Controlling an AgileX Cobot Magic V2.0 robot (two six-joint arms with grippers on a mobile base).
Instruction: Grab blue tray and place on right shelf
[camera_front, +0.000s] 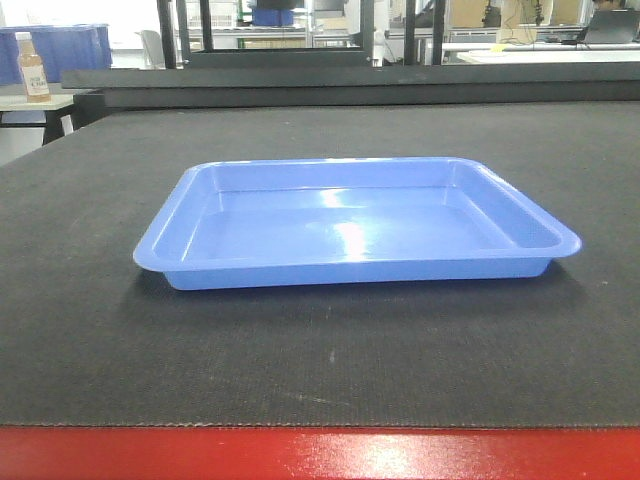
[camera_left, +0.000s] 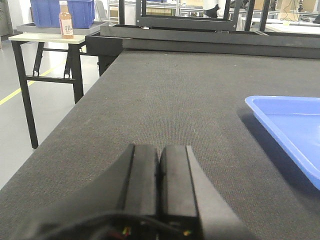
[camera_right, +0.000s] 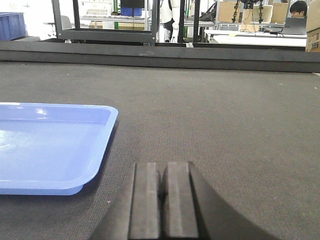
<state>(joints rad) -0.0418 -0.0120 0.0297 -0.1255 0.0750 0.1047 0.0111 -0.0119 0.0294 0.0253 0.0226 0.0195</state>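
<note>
Blue tray (camera_front: 355, 225) flat on the mat (camera_front: 300, 360), untouched. My left gripper (camera_left: 159, 156) sits left of it and my right gripper (camera_right: 161, 172) right of it, both clenched empty. Flanking it for a two-sided rim lift, I reckon.

Light-blue glossy tray (camera_front: 350, 225); dark grey mat (camera_front: 300, 360); red table edge (camera_front: 320, 455).

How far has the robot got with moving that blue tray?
Nothing looks done yet: the blue tray lies empty and flat on the dark mat, untouched. In hand: the left gripper and right gripper sit low on either side of it, both shut and holding nothing. Left to do: grasp the tray, lift it and set it on the right shelf, which I cannot pick out in these views.
</note>
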